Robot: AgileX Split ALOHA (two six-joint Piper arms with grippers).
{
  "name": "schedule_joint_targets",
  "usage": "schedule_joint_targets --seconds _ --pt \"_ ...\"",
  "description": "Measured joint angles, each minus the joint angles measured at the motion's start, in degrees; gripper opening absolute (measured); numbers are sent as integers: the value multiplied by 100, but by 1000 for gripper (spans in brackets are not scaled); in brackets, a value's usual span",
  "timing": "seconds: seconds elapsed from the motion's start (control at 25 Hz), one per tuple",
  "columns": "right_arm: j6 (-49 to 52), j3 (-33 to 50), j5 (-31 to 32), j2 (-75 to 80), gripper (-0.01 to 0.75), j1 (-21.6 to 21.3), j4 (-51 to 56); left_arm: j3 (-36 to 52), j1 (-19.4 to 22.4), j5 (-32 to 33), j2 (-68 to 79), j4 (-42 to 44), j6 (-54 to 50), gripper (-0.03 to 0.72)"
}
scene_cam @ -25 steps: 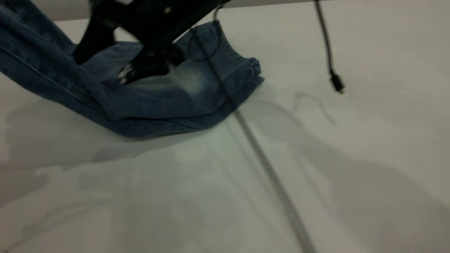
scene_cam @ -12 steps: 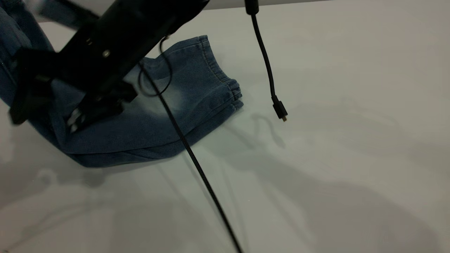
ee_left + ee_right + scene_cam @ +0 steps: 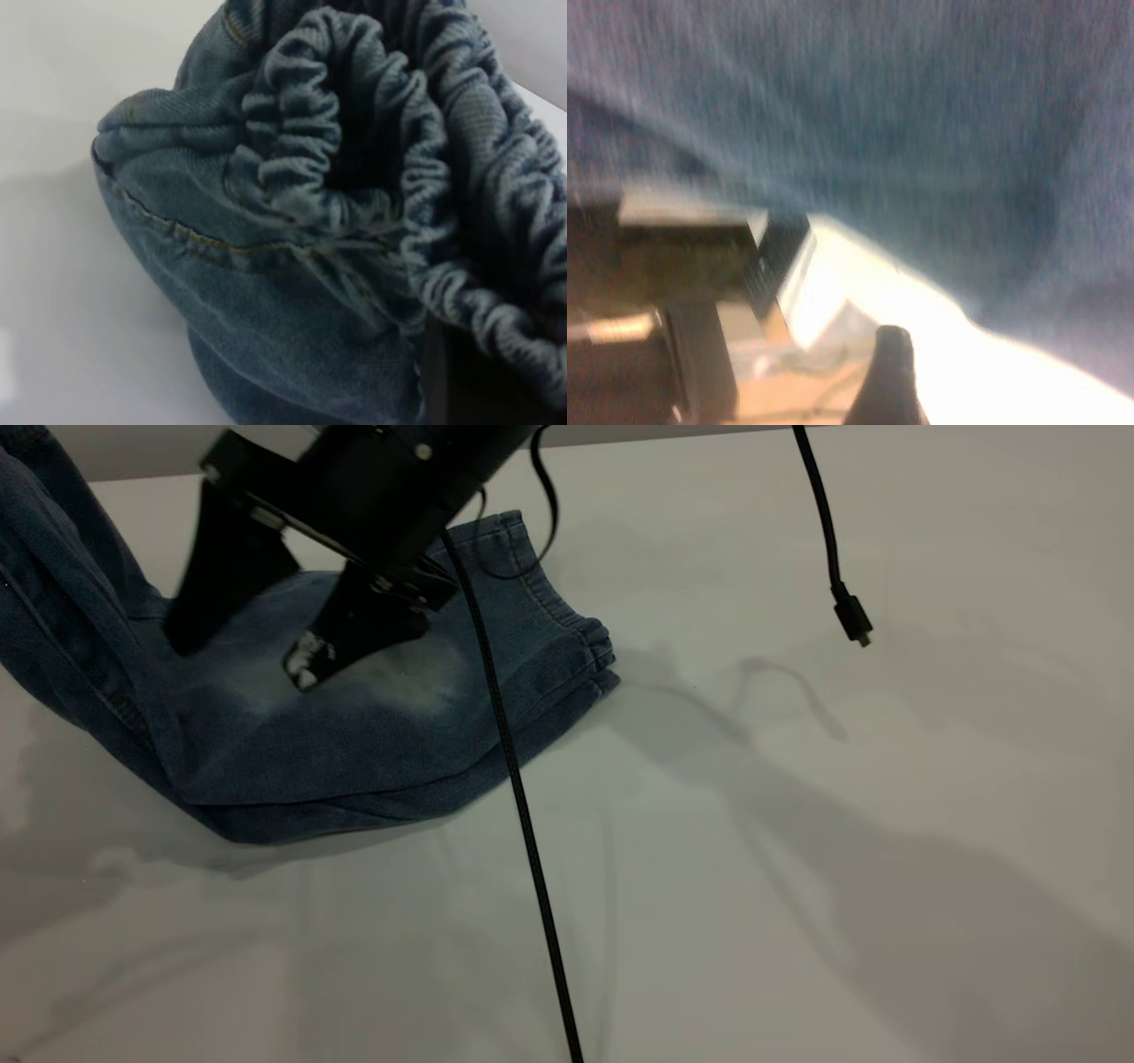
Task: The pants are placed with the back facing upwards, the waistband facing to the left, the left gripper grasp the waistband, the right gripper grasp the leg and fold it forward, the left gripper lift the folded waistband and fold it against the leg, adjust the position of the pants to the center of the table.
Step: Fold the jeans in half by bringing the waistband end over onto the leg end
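Denim takes up the left part of the exterior view: the pants (image 3: 292,762) lie folded on the table (image 3: 797,886), with one end rising steeply off the surface and out of the picture at the upper left. The part that lies flat is the leg (image 3: 399,691), its pale faded patch facing up and its stitched hem (image 3: 576,646) pointing toward the middle of the table. A second layer of cloth shows beneath it along the near edge.

Above the faded patch is the right gripper (image 3: 248,646), reaching down from the top of the exterior view. Its jaws are spread wide with nothing between them. One fingertip (image 3: 306,660), scuffed white, is at or just above the pale patch; the other dark fingertip (image 3: 190,624) is over the darker cloth nearer the raised part. Whether either tip actually touches the denim cannot be told. In the right wrist view the cloth fills most of the picture, blurred.

A black cable (image 3: 523,824) runs from the gripper's body across the leg and down over the bare table to the lower edge. A second black cable with a plug (image 3: 850,620) hangs above the table, well apart from the pants.

The left wrist view shows the waistband (image 3: 354,159) close up, bunched into ruched folds, with a stitched seam below it. A dark sliver of the left gripper (image 3: 437,376) shows against the gathered cloth; it is clamped on the band.
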Motion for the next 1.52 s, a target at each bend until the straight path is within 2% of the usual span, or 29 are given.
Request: schedule_joint_targets --seconds 0.12,0.2,0.44,0.6,1.0,1.16,1.52 --pt "52 0 18 0 574 6 -305 0 0 91 0 -5 51 147" --pt "212 0 -214 32 574 6 -555 0 0 287 0 -16 150 147" --pt "481 0 -1740 265 574 1 -997 -4 0 504 -56 -16 156 147" --pt "487 0 -2308 490 574 17 -983 -11 0 587 -144 -30 266 147" --pt "467 -7 -2217 637 572 293 -744 -11 -36 598 -162 -536 595 147" --pt "437 -7 -2204 642 572 431 -771 -11 -358 375 -162 -726 868 147" --pt "434 -7 -2178 644 572 473 -816 -11 -1637 -733 117 -983 1052 147"
